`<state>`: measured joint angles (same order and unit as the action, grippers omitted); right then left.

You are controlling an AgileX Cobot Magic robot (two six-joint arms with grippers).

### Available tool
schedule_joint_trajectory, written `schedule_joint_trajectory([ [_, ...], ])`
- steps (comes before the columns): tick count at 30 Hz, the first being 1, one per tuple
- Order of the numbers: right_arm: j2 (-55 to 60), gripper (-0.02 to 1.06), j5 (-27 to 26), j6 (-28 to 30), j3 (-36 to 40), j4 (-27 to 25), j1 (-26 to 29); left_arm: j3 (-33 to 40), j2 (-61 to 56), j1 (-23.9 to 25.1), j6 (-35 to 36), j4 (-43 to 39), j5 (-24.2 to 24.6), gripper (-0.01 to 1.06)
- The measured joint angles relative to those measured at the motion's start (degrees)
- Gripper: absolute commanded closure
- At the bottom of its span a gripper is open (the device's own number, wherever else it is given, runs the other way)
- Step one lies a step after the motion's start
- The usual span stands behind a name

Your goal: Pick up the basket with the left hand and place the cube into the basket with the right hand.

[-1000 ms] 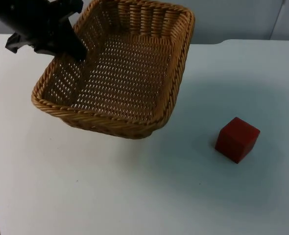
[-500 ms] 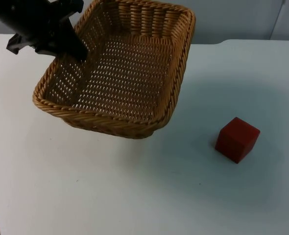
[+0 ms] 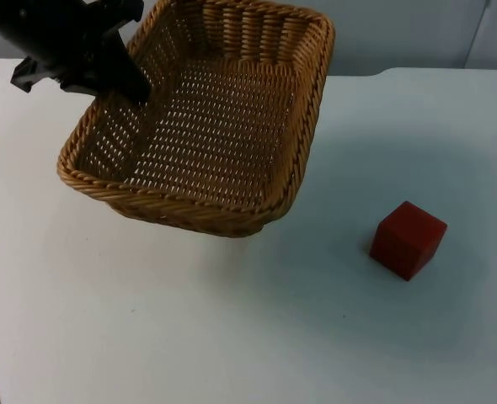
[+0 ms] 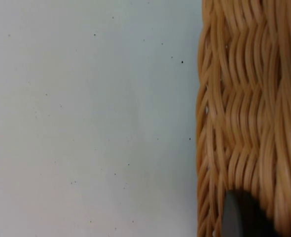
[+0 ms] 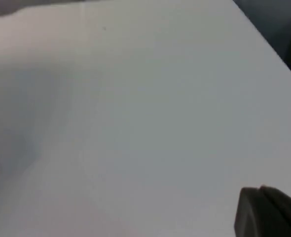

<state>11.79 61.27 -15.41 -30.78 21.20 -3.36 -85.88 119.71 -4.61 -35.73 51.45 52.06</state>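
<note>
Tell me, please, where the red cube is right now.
In the top view the red cube sits on the white table, to the right of the basket and apart from it, untouched.

Red cube (image 3: 408, 240) alone on open white table (image 3: 232, 337), reachable from every side, wicker basket (image 3: 206, 118) well apart

No text, label, brand, number or sign can be read anywhere. The woven basket (image 3: 206, 126), the red cube (image 3: 408, 239) beside it and the white table (image 3: 232, 337) all carry plain, unmarked surfaces.
</note>
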Motion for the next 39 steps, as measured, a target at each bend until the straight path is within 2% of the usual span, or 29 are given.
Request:
schedule_joint_trajectory([
  [3,13.8,0.99,-4.2,-0.9,-3.3,0.4,-1.0,0.0,0.0,0.0,0.0,0.0,-0.4,1.05],
  [4,13.8,0.95,-4.2,-0.9,-3.3,0.4,-1.0,0.0,0.0,0.0,0.0,0.0,-0.4,1.05],
  [5,21.8,0.95,-6.1,-1.2,-6.3,0.6,-0.9,-0.5,0.0,-0.3,0.0,-2.0,-1.2,1.05],
  [7,35.6,0.78,-8.6,-0.8,-12.5,0.0,-1.2,-2.6,-0.9,-2.0,0.2,-11.3,-2.6,1.05],
  [8,42.6,0.67,-9.2,0.2,-15.9,-0.9,-1.2,-3.9,-1.5,-3.0,-0.1,-14.9,-2.7,1.05],
  [9,45.0,0.57,-9.2,0.7,-17.0,-1.4,-1.2,-5.1,-2.1,-3.8,-0.2,-17.9,-2.7,1.05],
  [10,45.0,0.45,-9.2,0.7,-17.0,-1.4,-1.2,-5.1,-2.1,-3.8,-0.2,-17.9,-2.7,1.05],
  [11,51.3,0.45,-9.3,1.5,-20.1,-2.4,-1.5,-5.6,-2.4,-4.1,-0.2,-18.7,-2.7,1.05],
  [13,62.8,0.28,-9.3,2.6,-26.2,-4.6,-2.6,-7.4,-3.3,-4.9,-0.2,-18.4,-2.9,1.05],
  [15,66.1,0.19,-9.3,2.8,-27.9,-5.2,-3.2,-7.5,-3.4,-4.9,-0.2,-18.1,-3.6,1.05],
  [20,71.7,0.17,-15.3,3.1,-31.5,-8.2,-5.6,-7.5,-3.3,-4.9,-0.2,-19.1,-6.7,1.05],
  [23,71.8,0.17,-16.3,3.8,-32.3,-9.9,-5.6,-7.5,-3.3,-4.9,-0.2,-19.1,-7.9,1.05],
  [36,71.9,0.17,-14.9,5.5,-33.5,-11.4,-5.6,-7.5,-3.3,-4.9,-0.2,-19.1,-9.6,1.05],
  [39,71.9,0.17,-14.9,8.0,-33.5,-14.4,-5.6,-7.5,-3.3,-4.9,0.1,-18.6,-9.6,1.05],
])
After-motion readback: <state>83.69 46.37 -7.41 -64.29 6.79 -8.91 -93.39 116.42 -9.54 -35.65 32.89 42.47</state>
